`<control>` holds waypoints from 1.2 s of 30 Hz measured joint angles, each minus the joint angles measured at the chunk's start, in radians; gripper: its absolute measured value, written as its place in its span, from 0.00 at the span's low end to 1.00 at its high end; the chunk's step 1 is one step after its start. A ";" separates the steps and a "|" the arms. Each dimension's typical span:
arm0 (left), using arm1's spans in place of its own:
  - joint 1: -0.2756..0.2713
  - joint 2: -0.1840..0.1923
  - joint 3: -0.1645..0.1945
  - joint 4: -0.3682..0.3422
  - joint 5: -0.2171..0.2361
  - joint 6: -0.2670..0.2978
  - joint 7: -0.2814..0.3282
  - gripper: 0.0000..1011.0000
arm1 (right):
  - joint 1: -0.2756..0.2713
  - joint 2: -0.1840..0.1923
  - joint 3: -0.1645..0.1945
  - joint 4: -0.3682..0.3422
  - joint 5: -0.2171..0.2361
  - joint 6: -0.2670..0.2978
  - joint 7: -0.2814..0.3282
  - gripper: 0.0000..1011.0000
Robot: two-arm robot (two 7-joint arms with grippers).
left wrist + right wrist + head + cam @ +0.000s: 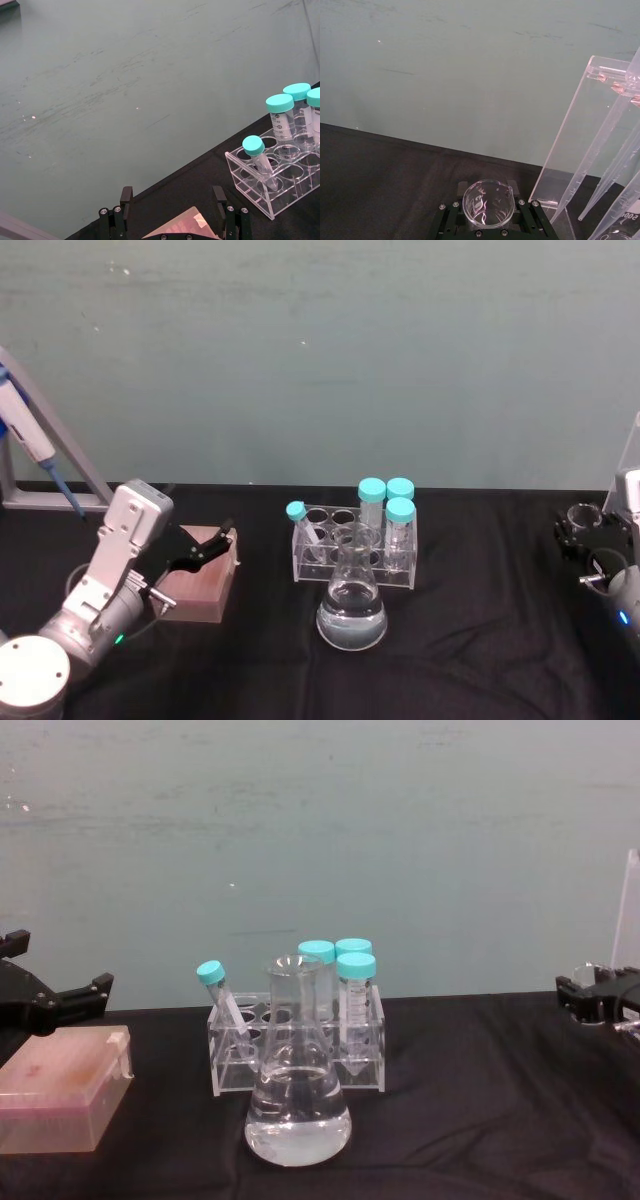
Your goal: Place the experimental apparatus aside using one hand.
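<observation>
Right wrist view: right hand [489, 220], black fingers clamped on either side of small glass beaker [487, 200], rim and spout facing the lens. Just beyond, acrylic stand [570, 145] upright on the black bench [380, 170], long clear pipettes [615, 145] slanting down from its top rail. Stand and pipettes both cut off at the frame edge. Cannot tell whether beaker base touching bench or lifted.

Head view: same hand at far right edge of bench, beaker a faint ring between the fingers, stand reduced to a clear sliver beside it. At bench centre, conical flask [352, 615], clear liquid in its lower part, well apart from right hand. Directly behind flask, tube rack [312, 562] with four teal-capped tubes [400, 515], three upright, one leaning.

Chest view: flask neck overlapping rack front, part of rack hidden. Beaker hard to make out against the pale wall.

Left wrist view: left hand [172, 197], fingers apart, nothing between them, above pink box [182, 227]. One corner of box in frame, rest cut off. Head view again: left hand at left of bench, over box top, well apart from flask.
</observation>
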 joint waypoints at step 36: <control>0.000 0.000 0.000 0.000 0.000 0.000 0.000 0.99 | 0.047 -0.029 0.068 0.092 -0.062 -0.013 0.013 0.46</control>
